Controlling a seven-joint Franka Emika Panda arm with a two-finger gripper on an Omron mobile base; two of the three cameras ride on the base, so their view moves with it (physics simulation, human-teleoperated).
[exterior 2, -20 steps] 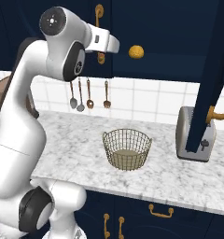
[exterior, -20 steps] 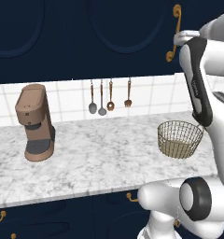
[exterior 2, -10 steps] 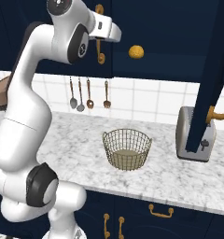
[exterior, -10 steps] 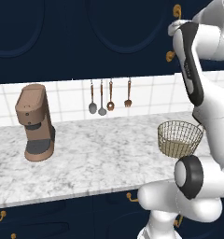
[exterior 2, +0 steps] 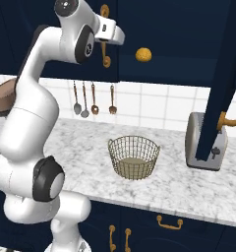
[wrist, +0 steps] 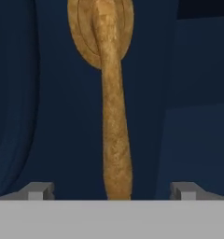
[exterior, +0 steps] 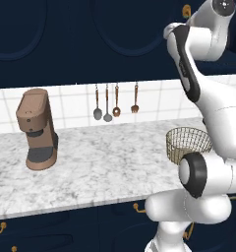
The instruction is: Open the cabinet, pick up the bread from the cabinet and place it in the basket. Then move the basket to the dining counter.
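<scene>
**Open gripper at a brass handle, bread on the cabinet shelf**

The gripper (wrist: 111, 190) is released: in the hand view its two fingertips (wrist: 37, 190) stand wide apart, one on each side of a long brass handle (wrist: 115, 135). The handle runs between them without touching either tip. It is golden and rough in texture, with a round plate at its far end, and it sits on a dark navy door (wrist: 58, 116).

In the right base view the arm reaches up to the left cabinet door (exterior 2: 51, 39), and the hand is near its curved brass handle (exterior 2: 105, 51). To the right, the cabinet (exterior 2: 179, 44) stands open; its door (exterior 2: 223, 83) is swung out toward the camera, and it carries its own brass handle (exterior 2: 231, 120).

The bread (exterior 2: 143, 54) is a small round orange-golden lump. It seems to lie on the shelf inside the open cabinet, but the dark interior makes the surface hard to see.

The basket (exterior 2: 133, 157) stands on the marble worktop (exterior 2: 179, 189), below the bread. It is round, made of pale gold wire mesh, shaped like a bowl, and nothing lies inside it. A toaster (exterior 2: 204, 146) stands to its right, partly behind the open door. Far left on the worktop there is a brown coffee machine (exterior: 37, 129), and utensils (exterior: 116, 101) hang on the tiled wall.
</scene>
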